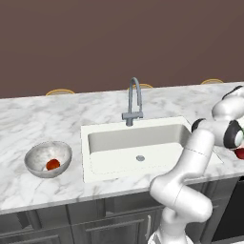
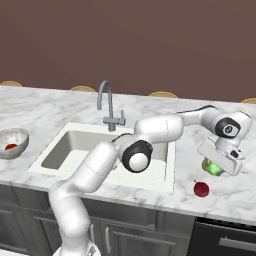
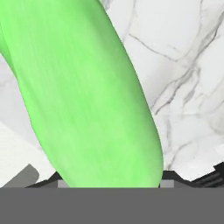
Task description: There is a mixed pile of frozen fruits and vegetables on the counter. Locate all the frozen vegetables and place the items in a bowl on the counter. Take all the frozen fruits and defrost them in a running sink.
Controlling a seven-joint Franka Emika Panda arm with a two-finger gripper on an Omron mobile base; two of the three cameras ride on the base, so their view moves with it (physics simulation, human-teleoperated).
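My gripper (image 2: 216,170) hangs low over the counter (image 2: 235,195) right of the sink (image 2: 75,145), shut on the bright green pointed vegetable (image 2: 214,169). In the hand view that green vegetable (image 3: 87,96) runs between my two fingertips, and the gripper (image 3: 111,179) presses it from both sides. A dark red round fruit (image 2: 201,188) lies on the marble just in front of the hand and shows again as the dark red fruit (image 1: 240,153) at the frame's right edge. The grey bowl (image 1: 35,159) stands left of the sink with the red-orange tomato (image 1: 52,164) inside.
A grey gooseneck faucet (image 1: 135,102) rises behind the white basin, and no water shows from it. The arm's elbow (image 2: 135,155) reaches across the sink's right half. Yellow chair backs (image 1: 59,91) peek over the counter's far edge.
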